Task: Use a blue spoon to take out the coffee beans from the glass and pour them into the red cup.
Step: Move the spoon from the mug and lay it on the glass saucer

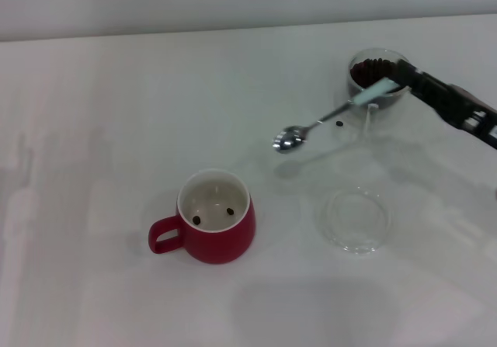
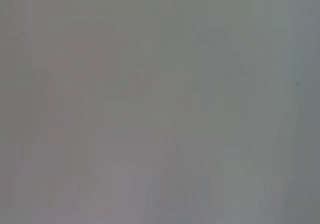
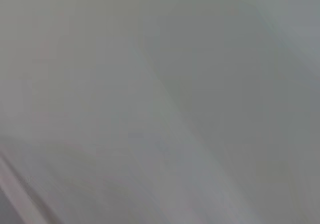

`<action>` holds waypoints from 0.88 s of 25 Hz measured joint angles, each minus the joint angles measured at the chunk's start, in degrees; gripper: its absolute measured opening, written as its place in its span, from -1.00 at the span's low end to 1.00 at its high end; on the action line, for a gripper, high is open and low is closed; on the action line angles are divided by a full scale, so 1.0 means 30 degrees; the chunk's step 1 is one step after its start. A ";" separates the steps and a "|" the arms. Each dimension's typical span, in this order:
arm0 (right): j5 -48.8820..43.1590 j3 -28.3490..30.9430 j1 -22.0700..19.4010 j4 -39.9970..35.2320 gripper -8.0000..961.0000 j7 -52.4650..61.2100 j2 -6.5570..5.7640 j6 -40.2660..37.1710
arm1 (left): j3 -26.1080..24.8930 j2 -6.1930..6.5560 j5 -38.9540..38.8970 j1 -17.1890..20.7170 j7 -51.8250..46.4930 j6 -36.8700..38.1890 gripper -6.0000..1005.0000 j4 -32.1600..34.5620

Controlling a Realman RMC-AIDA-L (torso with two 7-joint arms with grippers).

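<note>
White desk (image 1: 116,91), seen from the head view. Right end effector (image 1: 397,79) reaches in from the right side, its dark arm running off the right edge. It sits over the near rim of the glass (image 1: 378,83) and is closed on the pale-blue handle end of the blue spoon (image 1: 326,120).

Spoon held tilted, handle up by the glass, silver bowl lower and pointing toward the robot's left, out over bare desk between the glass and the red cup (image 1: 211,219). Its shadow lies on the desk just under the bowl, so the bowl looks lifted clear of the surface. Whether anything lies in the bowl I cannot tell.

Glass stands at the far right of the desk, upright, with a dark heap of coffee beans (image 1: 370,71) inside. One loose bean (image 1: 339,123) shows just beside the spoon's neck, close to the foot of the glass; on the desk or falling, cannot tell.

Red cup stands upright nearer the robot, left of centre, handle turned to the robot's left. Two beans lie on its cream inside bottom.

Flat clear saucer (image 1: 356,220) rests on the desk to the right of the red cup, in front of the glass, apart from both.

Left end effector not in sight in the head view. Both wrist views give only a blurred grey field
</note>
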 joint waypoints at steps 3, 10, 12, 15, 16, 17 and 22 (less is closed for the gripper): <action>-0.0003 0.0229 -0.0121 0.0863 -0.68 0.0425 -0.0565 0.0153 | 0.0000 0.0020 -0.0001 -0.0001 -0.0001 0.0000 0.33 -0.0018; -0.0020 0.0272 -0.0189 0.2251 -0.68 0.0473 -0.1286 0.0230 | -0.0013 0.0023 -0.0003 -0.0001 0.0000 -0.0001 0.33 -0.0188; -0.0020 0.0271 -0.0259 0.2618 -0.68 0.0486 -0.1415 0.0198 | -0.0064 0.0024 -0.0005 -0.0006 -0.0001 -0.0001 0.33 -0.0242; -0.0077 0.0183 -0.0285 0.3316 -0.68 0.0524 -0.1609 -0.0037 | -0.0079 0.0023 -0.0004 -0.0048 -0.0001 -0.0001 0.33 -0.0254; -0.0169 0.0145 -0.0297 0.3510 -0.68 0.0530 -0.1653 -0.0060 | -0.0082 0.0023 -0.0004 -0.0096 0.0000 -0.0007 0.33 -0.0256; -0.0308 0.0114 -0.0319 0.3713 -0.68 0.0531 -0.1675 -0.0060 | -0.0082 0.0023 -0.0003 -0.0105 -0.0001 -0.0011 0.33 -0.0257; -0.0509 0.0089 -0.0741 0.4056 -0.68 0.0526 -0.1745 -0.0085 | -0.0134 0.0023 -0.0004 -0.0179 -0.0001 -0.0030 0.33 -0.0293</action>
